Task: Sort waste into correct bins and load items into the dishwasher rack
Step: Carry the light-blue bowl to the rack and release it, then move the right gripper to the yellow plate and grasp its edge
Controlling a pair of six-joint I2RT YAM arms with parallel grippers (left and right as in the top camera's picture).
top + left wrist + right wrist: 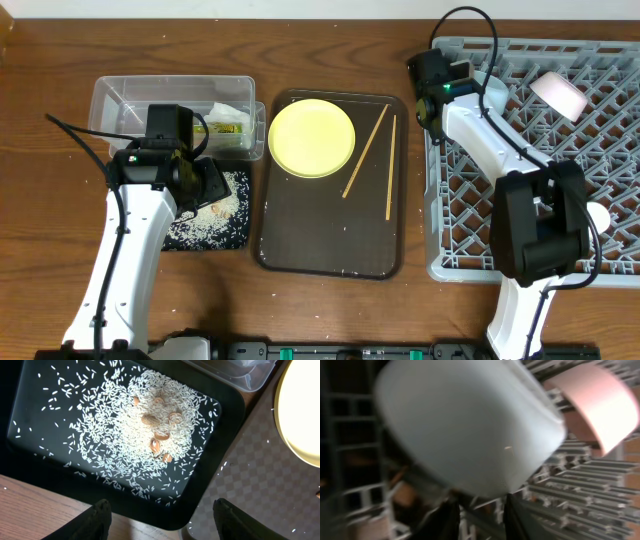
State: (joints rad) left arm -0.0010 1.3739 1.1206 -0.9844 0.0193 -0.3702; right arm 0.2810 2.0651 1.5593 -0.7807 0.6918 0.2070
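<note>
My left gripper (160, 512) is open and empty above the near corner of the shallow black tray (235, 435), which holds loose rice grains (125, 430) and some brown scraps. In the overhead view it hovers over that black tray (235, 238). The clear tub (120, 100) holds the green-and-yellow wrapper (228, 127). The yellow plate (311, 137) and two chopsticks (366, 150) lie on the brown serving tray (330, 245). My right gripper (481, 510) is opening by the light blue bowl (470, 425) over the grey rack (470, 200). The pink bowl (558, 92) sits in the rack.
A small whitish cup (597, 215) stands at the rack's right side, partly behind my right arm. The pink bowl also shows in the right wrist view (600, 405), just right of the blue bowl. The tub, black tray and brown tray sit close together.
</note>
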